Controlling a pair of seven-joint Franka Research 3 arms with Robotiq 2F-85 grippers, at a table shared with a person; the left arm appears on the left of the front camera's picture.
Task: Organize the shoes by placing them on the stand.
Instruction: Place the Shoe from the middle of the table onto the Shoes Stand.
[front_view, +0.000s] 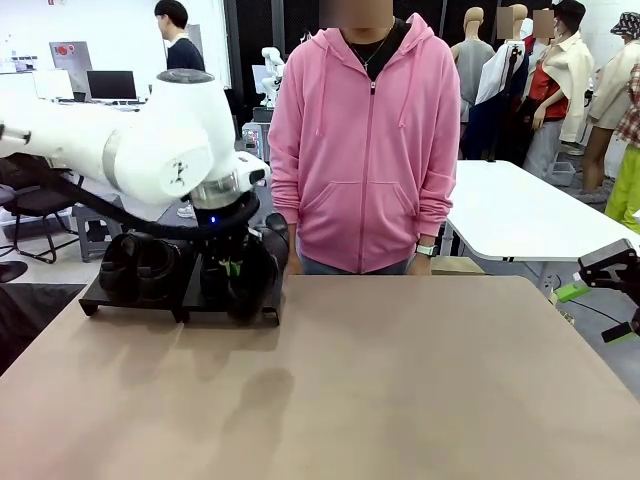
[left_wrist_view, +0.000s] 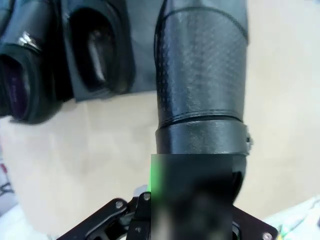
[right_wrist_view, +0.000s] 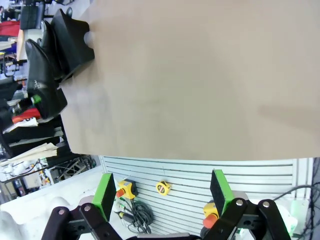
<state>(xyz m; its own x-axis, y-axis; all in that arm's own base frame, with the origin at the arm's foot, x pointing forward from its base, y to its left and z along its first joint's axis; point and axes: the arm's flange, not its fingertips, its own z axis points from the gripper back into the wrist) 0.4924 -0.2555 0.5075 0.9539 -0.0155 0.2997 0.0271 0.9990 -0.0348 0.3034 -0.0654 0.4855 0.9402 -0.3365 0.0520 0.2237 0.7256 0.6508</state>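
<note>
No brand or label can be read anywhere; the small print inside one shoe in the upper left of the left wrist view is too blurred. In the front view the white left arm comes in from the left edge, elbow bent, wrist pointing down over the stand (front_view: 180, 296), which sits at the left-centre of the frame on the far part of the brown table (front_view: 400, 380). The left gripper (front_view: 232, 268) is pressed together on the heel rim of one shoe (front_view: 250, 275), w/ a green pad just visible, at the right end of the stand. In the left wrist view this held shoe fills the centre, toe pointing to the top of the frame, and a green pad (left_wrist_view: 156, 176) is pinching its back edge. Other shoes (front_view: 138, 268) stand on the left part of the stand, side by side. The right gripper (right_wrist_view: 162, 197) is at the bottom of its wrist view, fingers spread wide w/ nothing between, off the table edge; in the front view it is at the right edge, lower part. A person in a pink hoodie (front_view: 365, 140) stands behind the table, upper centre, arms hanging down.
</note>
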